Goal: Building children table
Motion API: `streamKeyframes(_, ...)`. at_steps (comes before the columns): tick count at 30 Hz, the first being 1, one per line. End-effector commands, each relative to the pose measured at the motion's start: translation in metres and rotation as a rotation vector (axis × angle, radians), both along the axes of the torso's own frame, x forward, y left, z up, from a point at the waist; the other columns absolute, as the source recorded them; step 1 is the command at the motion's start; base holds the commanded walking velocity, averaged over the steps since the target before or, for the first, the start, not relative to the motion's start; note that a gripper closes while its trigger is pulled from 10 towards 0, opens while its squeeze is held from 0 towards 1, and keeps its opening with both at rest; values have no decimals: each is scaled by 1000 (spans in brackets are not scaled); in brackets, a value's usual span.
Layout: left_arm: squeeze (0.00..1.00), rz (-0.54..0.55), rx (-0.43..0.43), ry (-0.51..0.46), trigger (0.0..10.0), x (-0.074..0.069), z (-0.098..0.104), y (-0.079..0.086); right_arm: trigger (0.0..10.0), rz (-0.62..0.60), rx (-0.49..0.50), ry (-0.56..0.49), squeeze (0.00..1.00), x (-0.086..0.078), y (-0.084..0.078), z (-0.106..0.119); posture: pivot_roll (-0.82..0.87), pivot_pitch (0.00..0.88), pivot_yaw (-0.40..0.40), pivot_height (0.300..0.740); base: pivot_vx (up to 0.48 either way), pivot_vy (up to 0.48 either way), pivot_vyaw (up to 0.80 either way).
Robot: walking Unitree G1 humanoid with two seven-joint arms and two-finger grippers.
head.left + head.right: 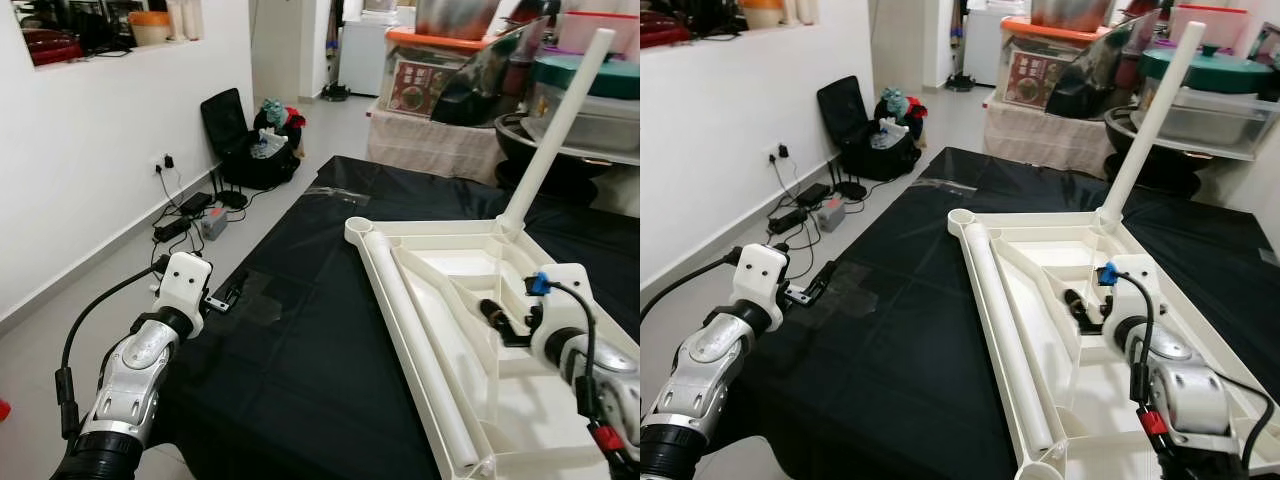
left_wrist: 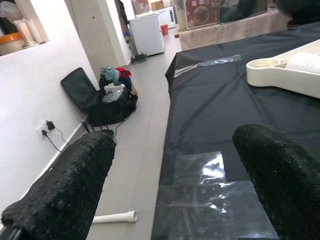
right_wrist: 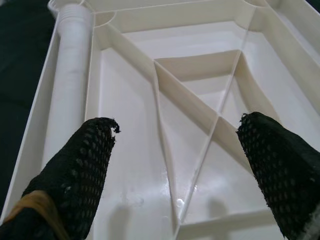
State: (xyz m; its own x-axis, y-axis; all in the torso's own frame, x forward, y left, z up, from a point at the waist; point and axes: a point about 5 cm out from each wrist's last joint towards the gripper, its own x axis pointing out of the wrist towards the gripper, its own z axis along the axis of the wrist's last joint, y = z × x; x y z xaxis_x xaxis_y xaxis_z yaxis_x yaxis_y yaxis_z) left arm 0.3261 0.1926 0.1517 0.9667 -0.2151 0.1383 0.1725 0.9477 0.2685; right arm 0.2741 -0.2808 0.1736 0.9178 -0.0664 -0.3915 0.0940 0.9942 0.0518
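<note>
A white tabletop lies upside down at centre right on black sheeting, one leg standing upright. The right gripper hovers over it, fingers wide. The left gripper, lower left, is also wide.

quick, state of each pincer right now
left pincer: open, holding nothing, over the black sheet.
right pincer: open, holding nothing, above the upturned white tabletop.
</note>
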Motion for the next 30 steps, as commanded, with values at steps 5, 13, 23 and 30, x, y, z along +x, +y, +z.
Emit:
streamKeyframes(5,0,3,15,36,10000,2,-7,-3,8235,-221,55,35,490,-17,-51,5,-12,0,-82,740,0,0,0)
streamKeyframes(13,0,11,18,48,10000,1,-10,-1,2392,-303,50,57,0,-39,-63,11,-26,0,-77,740,0,0,0)
streamKeyframes(23,0,10,23,61,10000,3,-11,-1,10000,-316,55,58,737,-45,-55,25,-26,0,-73,740,0,0,0)
streamKeyframes(30,0,17,30,84,10000,0,-17,0,10000,-342,17,158,1000,-57,-62,17,-37,0,-87,740,0,0,0)
